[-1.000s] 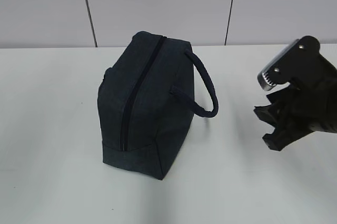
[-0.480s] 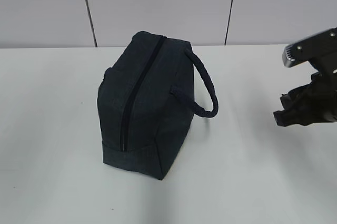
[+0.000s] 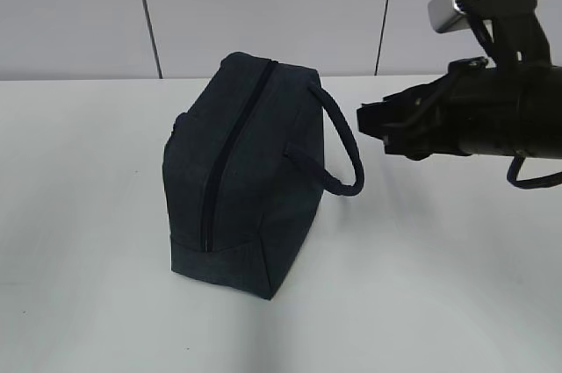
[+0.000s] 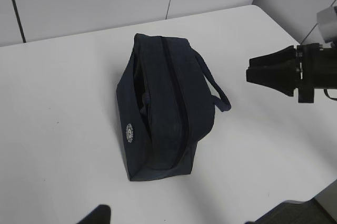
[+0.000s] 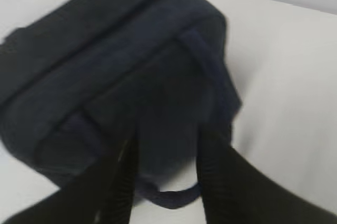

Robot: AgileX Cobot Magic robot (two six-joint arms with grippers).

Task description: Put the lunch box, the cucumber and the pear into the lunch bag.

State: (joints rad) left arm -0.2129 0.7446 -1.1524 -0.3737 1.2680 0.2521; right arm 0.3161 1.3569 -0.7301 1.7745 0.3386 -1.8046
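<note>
White tabletop point(image 3: 79, 215) under pale wall panels fills my feed. At centre sits the dark navy fabric lunch bag point(image 3: 241, 171), zipper point(image 3: 219, 162) closed along its top, looped handle point(image 3: 342, 140) sticking out at 3 o'clock. My right gripper point(image 3: 373, 123) hovers beside that handle, fingers point(image 5: 121, 182) parted, holding nothing. Left gripper: cannot tell.

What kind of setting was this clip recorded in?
Most likely a lab or test bench: a bare white table, plain pale panelled wall, and only a zipped navy lunch bag beside a black robot gripper.
</note>
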